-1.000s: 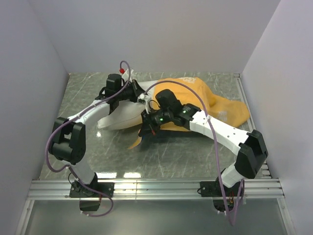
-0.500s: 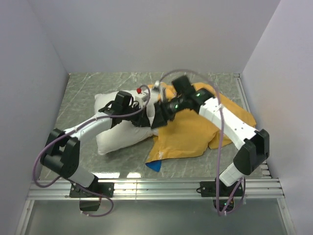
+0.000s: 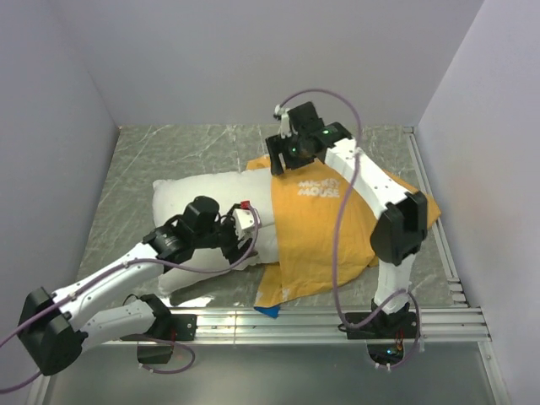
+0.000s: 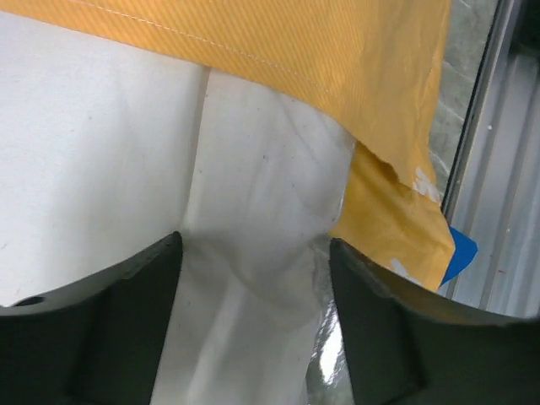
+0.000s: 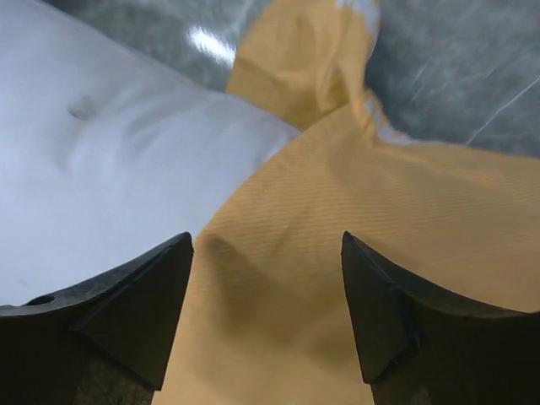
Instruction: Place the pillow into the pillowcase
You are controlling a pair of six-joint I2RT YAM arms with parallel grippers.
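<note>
The white pillow (image 3: 198, 198) lies across the table with its left half bare. Its right half sits under or inside the orange-yellow pillowcase (image 3: 325, 228), which shows white lettering on top and a blue corner (image 3: 268, 310) at the near edge. My left gripper (image 3: 245, 245) is open over the pillow's near side, beside the case's hem; in the left wrist view the left gripper (image 4: 253, 253) has white pillow (image 4: 101, 152) between its jaws but does not pinch it, with the pillowcase (image 4: 371, 76) beyond. My right gripper (image 3: 280, 160) hovers open at the case's far edge; in the right wrist view the right gripper (image 5: 267, 245) is above the orange pillowcase (image 5: 337, 211), with the pillow (image 5: 110, 160) to its left.
A metal rail (image 3: 270, 321) runs along the table's near edge, and another rail (image 3: 430, 211) along the right side. White walls close in the left, back and right. Grey marble tabletop (image 3: 152, 152) shows at the far left.
Both grippers have opened and let go. The left arm has drawn back toward the near left, the right arm has swung to the far edge. The case now covers the pillow's right half.
</note>
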